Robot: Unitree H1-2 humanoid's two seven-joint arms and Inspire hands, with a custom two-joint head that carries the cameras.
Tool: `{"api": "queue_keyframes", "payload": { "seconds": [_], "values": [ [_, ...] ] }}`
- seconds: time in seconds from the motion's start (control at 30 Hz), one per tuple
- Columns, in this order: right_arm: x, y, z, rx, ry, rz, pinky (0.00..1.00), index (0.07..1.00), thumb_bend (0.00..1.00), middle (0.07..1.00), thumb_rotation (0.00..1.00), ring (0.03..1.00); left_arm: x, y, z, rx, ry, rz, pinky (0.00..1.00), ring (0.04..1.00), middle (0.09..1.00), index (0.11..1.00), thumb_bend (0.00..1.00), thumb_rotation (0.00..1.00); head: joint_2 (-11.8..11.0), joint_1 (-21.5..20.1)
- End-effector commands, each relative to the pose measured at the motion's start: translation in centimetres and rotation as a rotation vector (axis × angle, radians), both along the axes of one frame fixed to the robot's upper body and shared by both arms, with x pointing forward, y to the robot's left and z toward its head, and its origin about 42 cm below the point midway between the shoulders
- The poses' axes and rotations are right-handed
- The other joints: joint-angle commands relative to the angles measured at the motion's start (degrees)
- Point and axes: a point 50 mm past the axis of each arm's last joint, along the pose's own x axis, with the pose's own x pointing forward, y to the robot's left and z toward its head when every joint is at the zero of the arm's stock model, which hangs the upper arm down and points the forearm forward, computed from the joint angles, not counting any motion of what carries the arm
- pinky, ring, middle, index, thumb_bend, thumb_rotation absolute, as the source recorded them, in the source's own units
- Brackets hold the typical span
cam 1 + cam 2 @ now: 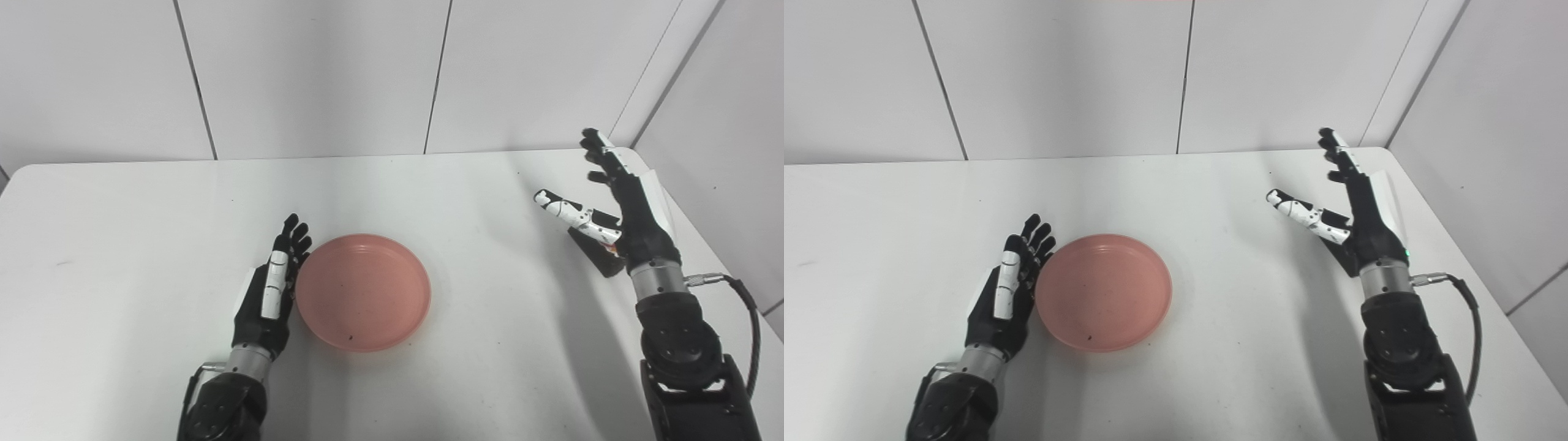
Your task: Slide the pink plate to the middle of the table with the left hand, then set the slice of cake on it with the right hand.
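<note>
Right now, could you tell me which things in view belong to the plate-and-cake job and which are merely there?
Part of the job:
- pink plate, empty
- slice of cake, dark, partly hidden by the right hand
- left hand, open, against the plate's left rim
- right hand, open, at the cake

Merely there:
- white table
- wall panels
- nothing else loose visible

A plate (363, 292) sits on the table (122, 245). The left hand (272, 288) lies against the plate's left rim. Far right of the plate, the right hand (618, 202) hovers over the cake (597, 248).
</note>
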Motion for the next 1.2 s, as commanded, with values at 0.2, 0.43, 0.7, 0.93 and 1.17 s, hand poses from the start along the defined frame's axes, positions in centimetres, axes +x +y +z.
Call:
{"api": "queue_keyframes", "payload": {
  "seconds": [0.2,0.43,0.7,0.93,1.17],
  "values": [
    [0.8,-1.3,0.9,-0.196,0.006,-0.174,0.70,0.902,0.70,0.920,0.31,0.855,0.2,2.8,-0.4,-0.002,-0.024,-0.019,0.99,0.993,0.995,0.991,0.71,0.98,-0.85,-4.34],
    [1.4,-2.1,-0.1,-0.276,0.071,-0.241,0.86,0.897,0.72,0.915,0.30,0.915,0.3,3.0,-0.5,-0.030,-0.018,-0.012,0.96,0.977,0.982,0.972,0.71,0.95,-0.67,-4.56],
    [2.0,-2.5,-1.2,-0.336,0.107,-0.284,0.95,0.892,0.71,0.909,0.31,0.927,0.2,3.0,-0.3,-0.022,-0.023,-0.013,0.97,0.980,0.984,0.977,0.71,0.97,-0.59,-4.67],
    [2.3,-3.1,-2.4,-0.411,0.125,-0.316,1.00,0.882,0.71,0.892,0.32,0.924,0.2,3.1,-0.3,-0.030,-0.025,-0.020,0.97,0.975,0.982,0.972,0.70,0.96,-0.56,-4.83],
    [3.0,-4.0,-3.8,-0.430,0.167,-0.348,0.98,0.870,0.69,0.884,0.29,0.912,0.1,3.1,-0.3,-0.014,-0.025,-0.024,0.96,0.975,0.981,0.973,0.70,0.96,-0.40,-4.80]
  ]
}}
